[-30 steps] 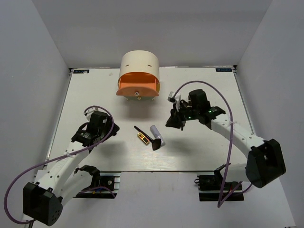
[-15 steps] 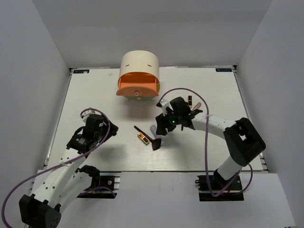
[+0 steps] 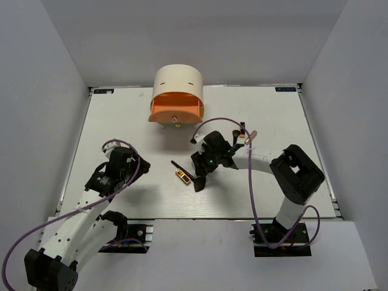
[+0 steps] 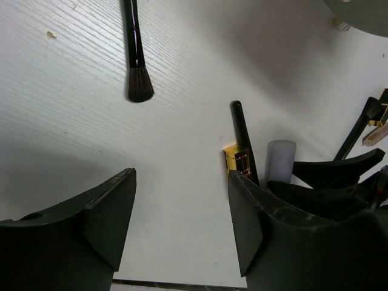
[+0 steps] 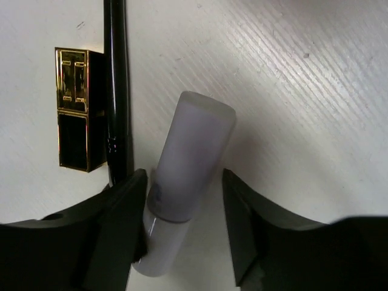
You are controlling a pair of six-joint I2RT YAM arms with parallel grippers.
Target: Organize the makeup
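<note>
At the centre of the top view, the right gripper (image 5: 183, 180) straddles the white-lavender tube (image 5: 197, 142) with its jaws apart. The gold lipstick (image 5: 74, 109) and black brush (image 5: 115, 73) lie alongside. The left gripper (image 4: 182, 182) hangs at lower left, jaws apart.

A matt white worktop (image 5: 303, 73) with a fine wood-like grain carries a pale lavender-white plastic tube (image 5: 191, 157), frosted on its cap and glossier on its body, a small boxy lipstick (image 5: 74, 109) in mirror-bright metallic gold with a dark glossy lower half, and a thin black brush (image 5: 116, 91) with a shiny, smooth handle.
</note>
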